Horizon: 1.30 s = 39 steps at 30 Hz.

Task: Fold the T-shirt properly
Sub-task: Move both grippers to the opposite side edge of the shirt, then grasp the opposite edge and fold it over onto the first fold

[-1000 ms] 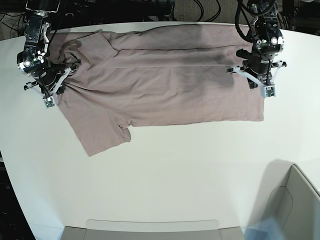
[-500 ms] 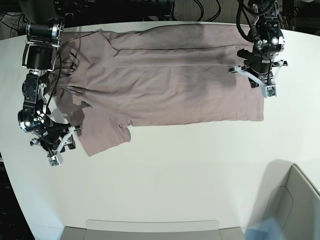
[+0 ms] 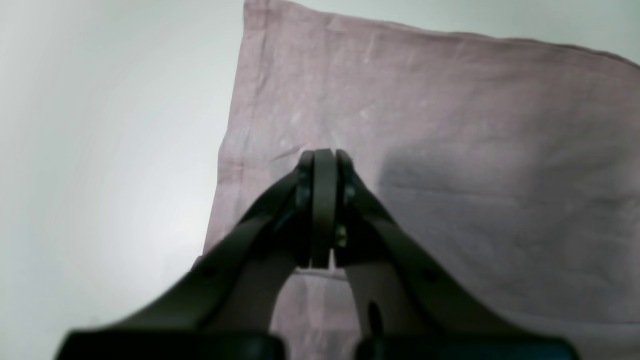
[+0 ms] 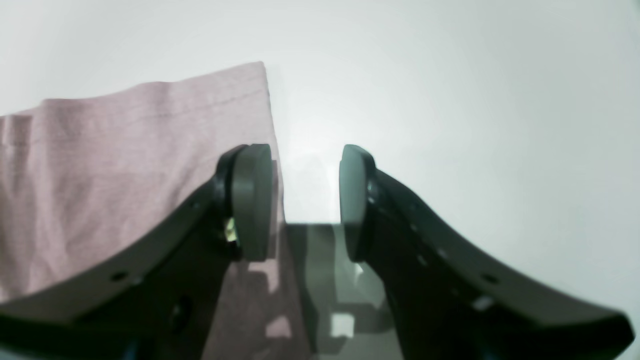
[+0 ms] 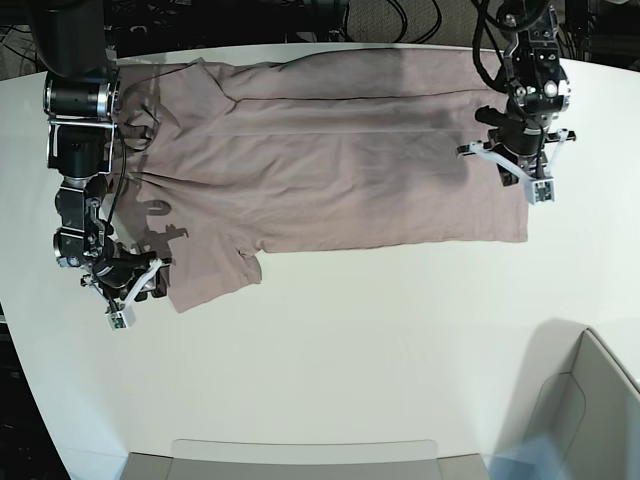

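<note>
The mauve-pink T-shirt [image 5: 330,160] lies spread flat on the white table [image 5: 380,340], collar end at the left and hem at the right. My right gripper [image 5: 140,285] is open at the corner of the lower sleeve [image 5: 205,275]. In the right wrist view the right gripper [image 4: 305,195] straddles the sleeve's edge [image 4: 150,150]: one finger [image 4: 252,200] is over the fabric, the other over bare table. My left gripper [image 5: 522,172] is held above the shirt close to its hem. In the left wrist view the left gripper [image 3: 324,162] is shut with its tips high above the fabric [image 3: 475,150]; no cloth shows between the jaws.
A grey bin [image 5: 590,400] stands at the front right and a grey tray edge [image 5: 300,455] runs along the front. Dark cables [image 5: 400,20] lie behind the table's far edge.
My right gripper has left the shoulder area and moved down to the lower sleeve's corner, then a little toward the sleeve. My left gripper has barely moved.
</note>
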Available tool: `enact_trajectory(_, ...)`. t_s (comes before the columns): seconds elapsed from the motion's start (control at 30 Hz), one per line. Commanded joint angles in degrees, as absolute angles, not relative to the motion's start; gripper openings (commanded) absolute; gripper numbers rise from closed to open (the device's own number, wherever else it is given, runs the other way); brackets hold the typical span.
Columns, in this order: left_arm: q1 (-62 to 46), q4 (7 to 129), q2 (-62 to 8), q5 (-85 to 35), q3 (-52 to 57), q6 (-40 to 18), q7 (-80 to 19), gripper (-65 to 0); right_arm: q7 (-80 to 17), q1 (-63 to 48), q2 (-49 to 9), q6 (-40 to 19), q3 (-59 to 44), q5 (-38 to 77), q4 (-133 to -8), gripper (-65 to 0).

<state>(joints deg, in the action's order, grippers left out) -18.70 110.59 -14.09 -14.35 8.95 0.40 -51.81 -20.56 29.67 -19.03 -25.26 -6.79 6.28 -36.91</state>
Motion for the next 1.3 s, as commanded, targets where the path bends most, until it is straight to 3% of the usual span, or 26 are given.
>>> enact_trajectory(0.0,-18.33,111.52,-14.46,-14.02,9.19,0.4,-50.59,-65.0,-19.3,31.43,-19.74,-25.19,-6.9,6.9,-36.35,-41.8)
enact_trajectory(0.33,-15.08,111.52,-14.81,-14.02,9.19,0.31,-54.55,-65.0,-19.47,30.02,-17.1,-25.71,-6.81,6.9,-32.48,-41.8)
enact_trajectory(0.47,-11.3,110.11,-16.92,-14.55,8.75,-0.04,-57.36,-48.8,-23.52,29.85,-16.22,-25.8,-6.81,6.99,-32.57,-41.8)
enact_trajectory(0.53,-9.45,107.38,-19.12,-14.64,7.87,-1.63,-57.27,-44.3,-23.6,29.85,-16.04,-25.8,-6.81,6.99,-32.57,-41.8)
enact_trajectory(0.67,-4.09,100.35,-22.46,-16.92,7.25,-7.25,-57.8,-44.5,-23.78,29.85,-16.22,-25.8,-6.81,6.99,-32.57,-41.8)
enact_trajectory(0.97,7.34,80.22,-31.52,-37.14,6.9,-8.04,-54.81,-44.5,-23.6,29.85,-16.31,-25.8,-6.81,6.99,-32.57,-41.8)
enact_trajectory(1.1,9.19,74.33,-32.66,-38.37,6.55,-8.31,-52.35,-44.5,-23.6,29.85,-16.31,-25.8,-6.81,6.99,-32.57,-41.8)
enact_trajectory(1.27,9.19,71.16,-32.75,-38.2,6.55,-14.02,-52.18,-44.6,-23.6,29.85,-16.75,-25.8,-6.81,6.99,-32.57,-41.8)
